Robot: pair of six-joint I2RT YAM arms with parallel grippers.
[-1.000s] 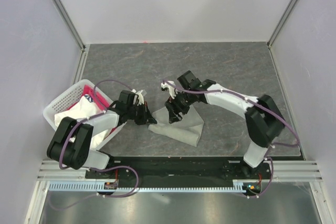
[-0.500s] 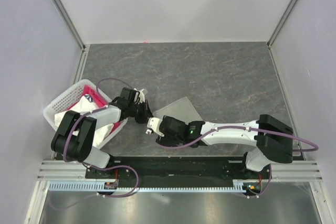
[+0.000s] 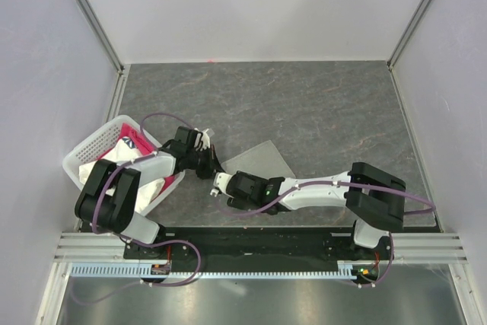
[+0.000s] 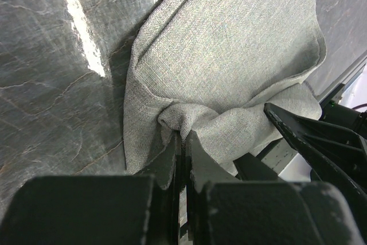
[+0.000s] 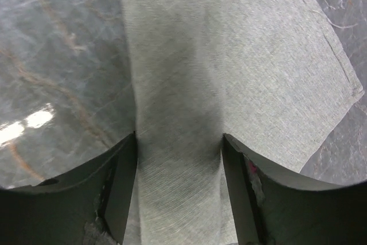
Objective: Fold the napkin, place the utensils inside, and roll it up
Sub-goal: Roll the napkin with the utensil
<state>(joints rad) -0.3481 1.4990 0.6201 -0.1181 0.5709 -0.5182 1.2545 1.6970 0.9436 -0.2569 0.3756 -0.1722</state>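
Since a second ago the right arm has swung off the far side of the cloth and now lies low along the near edge of the bench, reaching left, and the napkin [image 3: 259, 160] has gone from a folded wedge to a flatter sheet. At the left edge stands the white basket [image 3: 76, 159], untouched by either arm. Just right of it the left gripper [image 4: 183, 142] has its fingers pressed together on a bunched near-left corner of the napkin. From that pinch the cloth runs away to the right and toward the near edge, so its long axis slants from far-left to near-right, in the near-left part of the bench. Touching its near side, the right gripper [image 5: 179, 153] has its fingers spread wide with a strip of cloth lying between them, nothing gripped. The right gripper sits further along the near side from the corner the left already holds, so any fold seems to depend on carrying that corner across the slant toward the far right. No utensils show in any view.
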